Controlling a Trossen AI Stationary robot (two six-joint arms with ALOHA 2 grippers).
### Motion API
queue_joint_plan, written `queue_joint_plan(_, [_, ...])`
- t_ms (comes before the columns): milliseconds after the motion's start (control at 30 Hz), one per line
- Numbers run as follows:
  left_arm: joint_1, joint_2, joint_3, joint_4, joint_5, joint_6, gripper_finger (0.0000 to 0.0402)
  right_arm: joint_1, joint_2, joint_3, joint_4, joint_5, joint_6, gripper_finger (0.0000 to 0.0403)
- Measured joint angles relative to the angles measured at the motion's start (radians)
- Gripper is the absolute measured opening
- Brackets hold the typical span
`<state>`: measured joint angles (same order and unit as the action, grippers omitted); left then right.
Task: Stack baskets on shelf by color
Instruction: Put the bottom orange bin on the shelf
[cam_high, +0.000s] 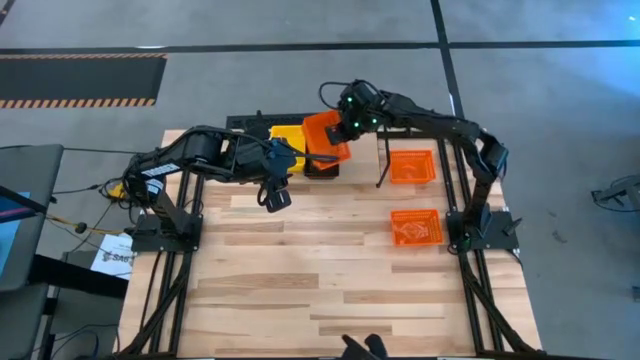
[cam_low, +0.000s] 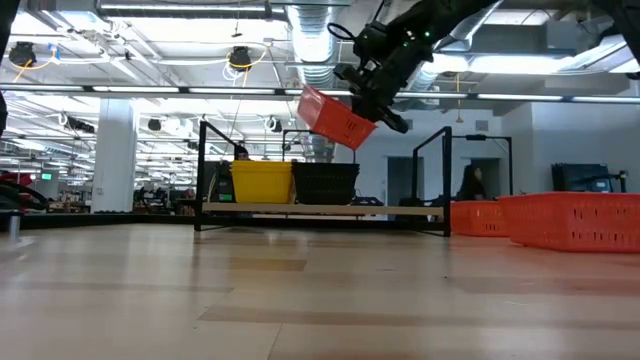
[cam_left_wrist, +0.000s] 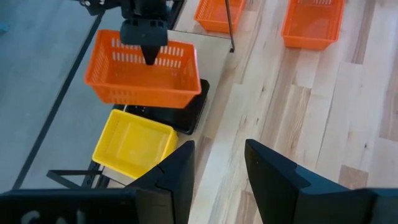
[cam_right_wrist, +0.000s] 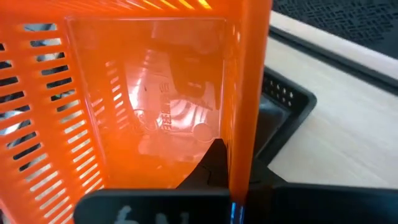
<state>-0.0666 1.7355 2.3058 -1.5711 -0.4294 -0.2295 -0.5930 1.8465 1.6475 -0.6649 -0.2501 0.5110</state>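
Note:
My right gripper (cam_low: 372, 92) is shut on a red-orange basket (cam_low: 335, 118) and holds it in the air above the shelf (cam_low: 400, 209), over the black basket (cam_low: 325, 183). The yellow basket (cam_low: 262, 182) sits beside the black one on the shelf board. In the left wrist view the held basket (cam_left_wrist: 144, 71) hangs over the black basket (cam_left_wrist: 186, 112). My left gripper (cam_high: 275, 198) hovers open over the table just in front of the shelf, touching nothing. My right gripper holds the red-orange basket by the middle of one long side wall (cam_left_wrist: 149, 55), coming from above. One finger (cam_right_wrist: 211, 158) shows inside the basket against the wall (cam_right_wrist: 249, 93); the other is hidden behind that wall. The basket is lifted clear and tilted, its free side higher.
Two more red-orange baskets (cam_high: 412, 165) (cam_high: 415, 227) lie on the table to the right of the shelf, near the right arm's base. The shelf's black wire hoop (cam_low: 445, 180) stands at its right end. Bare wooden tabletop (cam_high: 300, 280) stretches toward the near edge.

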Motion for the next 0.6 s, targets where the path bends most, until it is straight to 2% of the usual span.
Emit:
queue_joint_plan(100, [0.001,0.000,0.000,0.000,-0.003,0.000,0.0130,0.007,-0.005,-0.039,0.085,-0.014,0.004,0.0000])
queue_joint_plan(267, [0.001,0.000,0.000,0.000,-0.003,-0.001,0.0130,0.011,-0.048,-0.217,0.276,-0.069,0.076,0.0000])
queue_joint_plan(400, [0.004,0.000,0.000,0.000,-0.005,-0.001,0.0130,-0.009,-0.135,-0.386,0.390,-0.073,0.140,0.0000])
queue_joint_plan(600, [0.020,0.000,0.000,0.010,-0.006,0.000,0.0130,-0.052,-0.298,-0.584,0.421,-0.074,0.201,0.0000])
